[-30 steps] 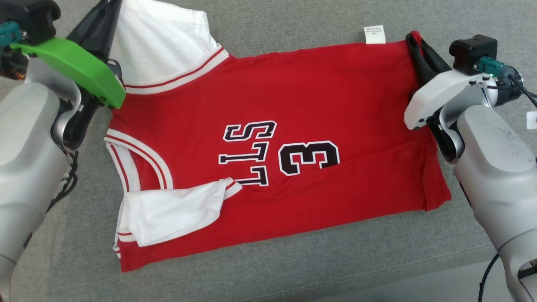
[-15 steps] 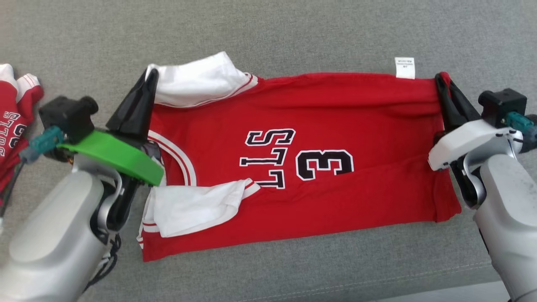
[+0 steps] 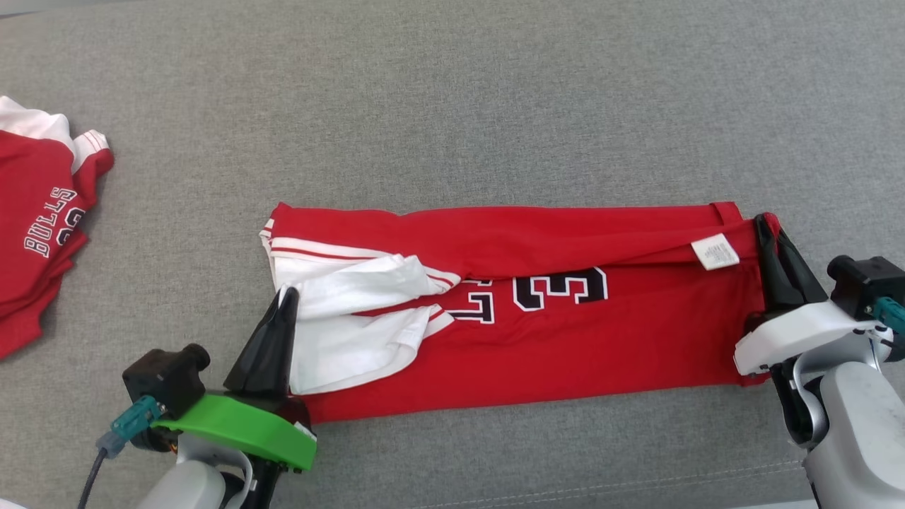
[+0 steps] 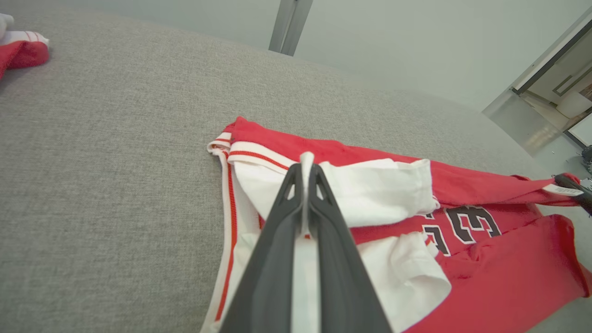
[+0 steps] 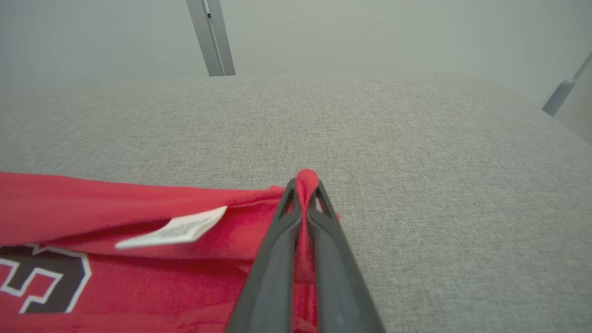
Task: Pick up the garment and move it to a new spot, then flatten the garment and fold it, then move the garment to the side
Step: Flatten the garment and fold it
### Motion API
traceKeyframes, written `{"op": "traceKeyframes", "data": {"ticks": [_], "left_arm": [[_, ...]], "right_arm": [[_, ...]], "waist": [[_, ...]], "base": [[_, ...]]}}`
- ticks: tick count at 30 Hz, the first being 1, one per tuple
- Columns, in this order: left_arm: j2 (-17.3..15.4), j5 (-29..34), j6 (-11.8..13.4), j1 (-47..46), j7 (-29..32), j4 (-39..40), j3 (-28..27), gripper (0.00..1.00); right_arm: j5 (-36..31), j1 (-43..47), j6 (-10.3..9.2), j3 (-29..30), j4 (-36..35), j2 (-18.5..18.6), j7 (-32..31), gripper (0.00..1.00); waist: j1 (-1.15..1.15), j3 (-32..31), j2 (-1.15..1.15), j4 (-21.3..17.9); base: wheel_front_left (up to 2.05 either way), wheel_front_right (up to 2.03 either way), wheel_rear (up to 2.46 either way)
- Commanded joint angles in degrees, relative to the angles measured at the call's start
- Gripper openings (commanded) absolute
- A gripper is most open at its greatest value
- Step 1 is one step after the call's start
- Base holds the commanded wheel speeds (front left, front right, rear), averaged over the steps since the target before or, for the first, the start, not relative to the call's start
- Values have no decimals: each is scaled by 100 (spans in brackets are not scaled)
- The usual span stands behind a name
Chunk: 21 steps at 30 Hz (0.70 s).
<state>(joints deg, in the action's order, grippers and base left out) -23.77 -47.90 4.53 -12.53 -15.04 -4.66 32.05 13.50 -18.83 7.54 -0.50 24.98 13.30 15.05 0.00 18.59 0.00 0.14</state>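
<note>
The garment [image 3: 565, 339] is a red jersey with white sleeves and black-and-white lettering, lying in a long band across the grey cushion, its far half doubled over toward me. My left gripper [image 3: 288, 291] is shut on a white sleeve edge at the band's left end; the left wrist view has that white cloth pinched between the left gripper [image 4: 305, 162] fingers. My right gripper [image 3: 767, 220] is shut on the red hem corner at the right end, beside a white care label [image 3: 715, 252]. A bunch of red cloth pokes out past the right gripper [image 5: 305, 178] tips, with the garment [image 5: 138, 277] spread to their left.
A second red and white jersey [image 3: 35, 226] lies crumpled at the cushion's left edge. The grey cushion [image 3: 452, 106] stretches bare behind the garment. A seam runs along the cushion's near edge [image 3: 636, 484]. Wall posts stand beyond the cushion [image 5: 210, 37].
Both grippers have drawn the far edge of the garment toward me, folding it over itself into a narrower band. The head camera has also tilted, bringing the other jersey further into view.
</note>
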Motion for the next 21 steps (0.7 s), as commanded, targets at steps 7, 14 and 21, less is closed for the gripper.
{"op": "traceKeyframes", "data": {"ticks": [7, 14, 21], "left_arm": [[354, 370, -140, 428, -18, -182, -321, 100], [721, 933, -289, 552, -18, -89, -1033, 100], [1184, 1781, -472, 644, -11, 69, -1993, 100]], "right_arm": [[116, 591, -11, 218, -468, -129, 15, 100], [130, 873, -11, 322, -1045, -51, 16, 100], [72, 640, -11, 280, -590, -20, 16, 100]], "waist": [[0, -170, 0, 87], [0, -292, 0, 51], [0, -316, 0, 77]], "base": [[0, 0, 0], [0, 0, 0], [0, 0, 0]]}}
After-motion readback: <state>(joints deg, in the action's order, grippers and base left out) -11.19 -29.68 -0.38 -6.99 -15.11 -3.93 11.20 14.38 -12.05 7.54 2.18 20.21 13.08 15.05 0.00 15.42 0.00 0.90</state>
